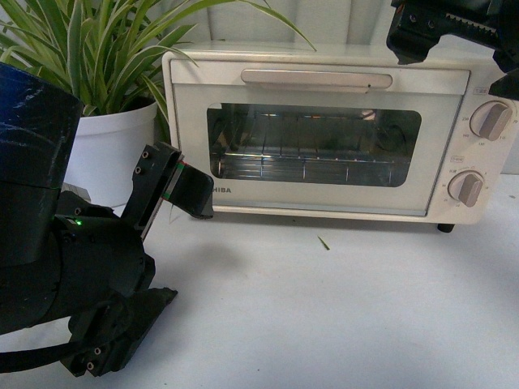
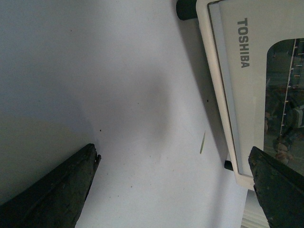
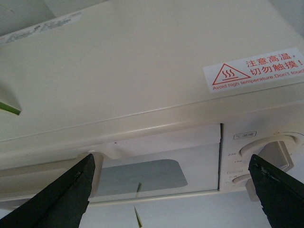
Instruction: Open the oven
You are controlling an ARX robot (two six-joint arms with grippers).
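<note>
The cream-white oven [image 1: 316, 138] stands on the white table, door shut, wire rack visible through the glass. Its pale bar handle [image 1: 316, 79] runs along the door's top, and two beige knobs [image 1: 492, 120] sit at the right. My left gripper [image 1: 185, 251] is open and empty, low by the door's lower left corner; in the left wrist view [image 2: 173, 190] one finger overlaps the oven [image 2: 237, 71]. My right gripper [image 1: 454, 57] is open and empty above the oven's top right. In the right wrist view [image 3: 173, 190] it hangs over the oven's top [image 3: 142, 71], near the handle's end [image 3: 42, 173].
A spider plant in a white pot [image 1: 105, 146] stands left of the oven, behind my left arm. A small green leaf scrap [image 1: 323, 242] lies on the table [image 1: 349, 308] in front of the door. A red heat-warning sticker [image 3: 254, 71] is on the oven's top.
</note>
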